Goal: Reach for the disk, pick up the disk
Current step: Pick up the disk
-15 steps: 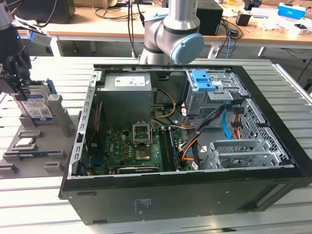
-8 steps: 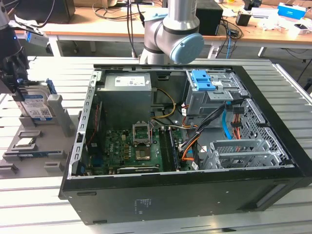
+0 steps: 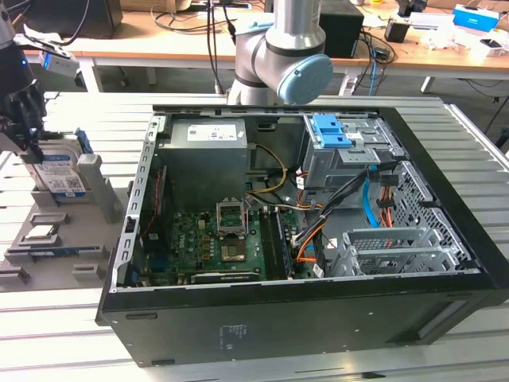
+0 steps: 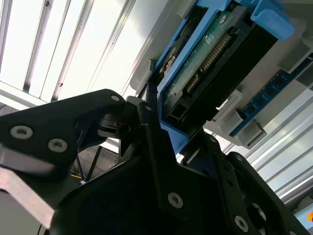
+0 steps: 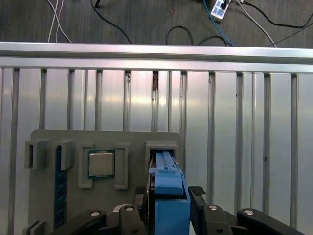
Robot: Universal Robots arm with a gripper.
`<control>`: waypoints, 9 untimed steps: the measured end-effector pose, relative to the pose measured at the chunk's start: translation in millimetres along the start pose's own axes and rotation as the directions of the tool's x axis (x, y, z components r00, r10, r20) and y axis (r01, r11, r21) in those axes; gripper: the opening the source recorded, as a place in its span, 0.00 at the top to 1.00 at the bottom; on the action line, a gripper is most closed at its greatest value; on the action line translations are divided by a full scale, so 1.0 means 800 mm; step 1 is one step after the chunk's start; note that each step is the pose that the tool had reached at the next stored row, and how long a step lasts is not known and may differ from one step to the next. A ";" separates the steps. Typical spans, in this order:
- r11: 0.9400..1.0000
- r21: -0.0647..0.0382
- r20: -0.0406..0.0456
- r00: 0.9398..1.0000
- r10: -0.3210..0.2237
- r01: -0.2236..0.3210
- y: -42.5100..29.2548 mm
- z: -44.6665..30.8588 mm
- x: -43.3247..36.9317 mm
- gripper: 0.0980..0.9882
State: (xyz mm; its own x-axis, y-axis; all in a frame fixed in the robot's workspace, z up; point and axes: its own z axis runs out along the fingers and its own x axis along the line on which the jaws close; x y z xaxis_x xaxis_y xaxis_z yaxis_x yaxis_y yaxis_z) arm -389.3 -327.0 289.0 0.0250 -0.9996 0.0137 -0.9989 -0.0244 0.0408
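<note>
While seated in its grey holder (image 3: 94, 179), the disk (image 3: 60, 173) may bind or slip: by judgement, the grip sits at one railed end only.
Claw (image 5: 169, 198) still open, closing on the disk's blue rails, one jaw each side; disk on edge in slot, at the exterior view's left of the computer case (image 3: 318, 318).

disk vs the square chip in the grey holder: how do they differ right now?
The disk stands on edge in its slot; the chip lies flat in a recess. The disk is much bigger than the chip. The disk has blue side rails; the chip has none. The end effector is at the disk, apart from the chip. Both sit in the grey holder.
</note>
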 end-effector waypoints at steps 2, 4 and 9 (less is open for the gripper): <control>1.000 0.000 0.000 1.000 0.000 0.000 0.0000 0.0000 0.000 0.70; 1.000 0.000 0.000 1.000 0.000 0.000 0.0000 0.0001 0.000 0.70; 1.000 0.000 0.000 1.000 0.000 0.000 -0.0001 0.0003 0.000 0.70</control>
State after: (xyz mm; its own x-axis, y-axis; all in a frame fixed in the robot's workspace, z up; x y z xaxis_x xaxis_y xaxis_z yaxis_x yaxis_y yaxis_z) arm -389.2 -327.0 288.8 0.0250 -0.9996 0.0137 -0.9989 -0.0245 0.0409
